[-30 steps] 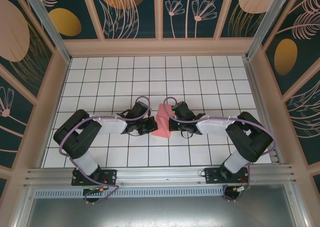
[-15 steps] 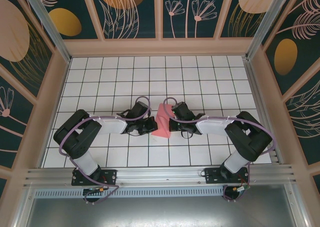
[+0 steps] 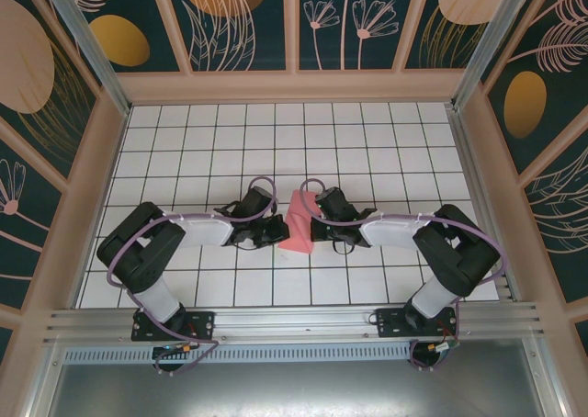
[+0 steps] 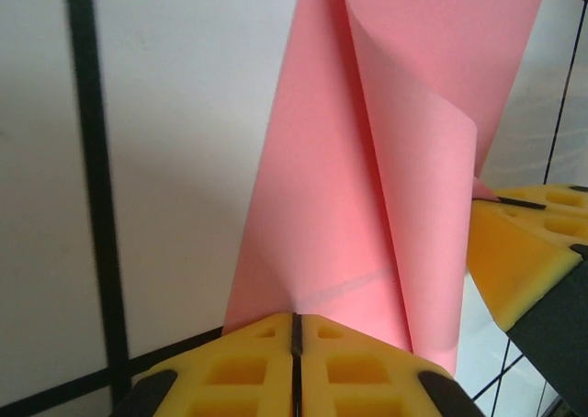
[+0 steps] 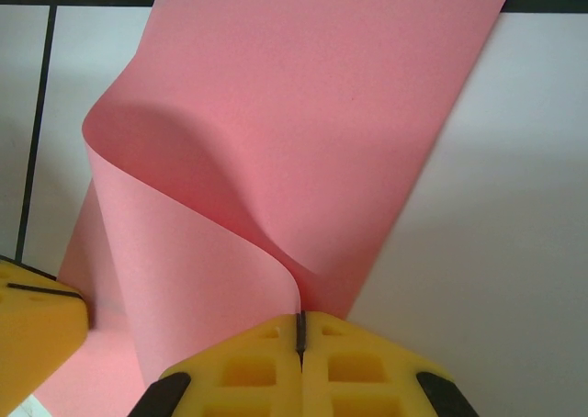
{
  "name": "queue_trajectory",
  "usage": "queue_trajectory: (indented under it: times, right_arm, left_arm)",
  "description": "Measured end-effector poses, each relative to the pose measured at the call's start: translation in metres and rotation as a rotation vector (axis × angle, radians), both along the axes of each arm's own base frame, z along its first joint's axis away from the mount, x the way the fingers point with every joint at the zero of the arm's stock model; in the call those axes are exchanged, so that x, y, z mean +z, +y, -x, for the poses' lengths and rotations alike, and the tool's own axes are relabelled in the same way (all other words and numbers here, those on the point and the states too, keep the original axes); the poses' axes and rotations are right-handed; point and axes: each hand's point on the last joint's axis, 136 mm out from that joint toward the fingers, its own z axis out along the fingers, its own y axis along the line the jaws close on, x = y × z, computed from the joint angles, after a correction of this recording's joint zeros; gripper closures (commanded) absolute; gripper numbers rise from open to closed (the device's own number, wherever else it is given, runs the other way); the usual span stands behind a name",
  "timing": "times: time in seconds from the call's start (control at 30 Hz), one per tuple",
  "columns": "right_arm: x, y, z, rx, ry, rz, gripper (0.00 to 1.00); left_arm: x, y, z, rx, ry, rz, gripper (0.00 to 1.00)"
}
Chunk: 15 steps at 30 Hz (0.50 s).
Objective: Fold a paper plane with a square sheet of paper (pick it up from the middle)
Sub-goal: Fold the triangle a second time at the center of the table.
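Note:
The square sheet of paper (image 3: 299,221) is pink-red and stands curled over itself between the two arms at mid-table. My left gripper (image 3: 279,231) is shut on its left edge. In the left wrist view the yellow pads (image 4: 239,371) meet on the sheet (image 4: 367,160), which shows a faint crease. My right gripper (image 3: 316,226) is shut on the opposite edge. Its pads (image 5: 358,362) pinch the sheet (image 5: 303,114) where it bends into a loop. Each wrist view also catches the other gripper's yellow finger (image 4: 514,242), (image 5: 37,316). The paper plane is not folded yet.
The white grid-tiled table (image 3: 276,141) stretches behind the arms. Patterned walls with wooden frames (image 3: 294,86) close it in on three sides. A metal rail (image 3: 294,325) runs along the near edge by the arm bases.

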Motion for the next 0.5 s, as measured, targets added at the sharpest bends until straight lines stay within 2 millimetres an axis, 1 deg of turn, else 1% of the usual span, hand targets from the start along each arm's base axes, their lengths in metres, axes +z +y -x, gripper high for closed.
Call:
queue_trajectory:
  times: [0.07,0.1,0.23,0.3,0.33,0.4,0.5]
  right_arm:
    - [0.0,0.0,0.0,0.0,0.0,0.0,1.0]
    - [0.0,0.0,0.0,0.0,0.0,0.0,1.0]
    - [0.0,0.0,0.0,0.0,0.001,0.001,1.0]
    - [0.0,0.0,0.0,0.0,0.0,0.001,1.0]
    - [0.0,0.0,0.0,0.0,0.0,0.001,1.0]
    - [-0.001,0.0,0.0,0.0,0.001,0.001,1.0]
    - [-0.001,0.0,0.0,0.0,0.0,0.001,1.0]
  left_arm:
    - [0.011,0.0,-0.003,0.005,-0.03,0.009,0.99]
    - [0.02,-0.001,-0.006,0.007,-0.054,0.018,1.0]
    - [0.057,-0.01,-0.02,0.025,-0.147,0.101,1.0]
    - [0.068,-0.017,-0.027,0.032,-0.174,0.137,1.0]
    - [0.07,-0.02,-0.03,0.038,-0.18,0.153,1.0]
    - [0.069,-0.024,-0.034,0.049,-0.178,0.171,1.0]
    - [0.061,-0.028,-0.037,0.065,-0.157,0.184,1.0]
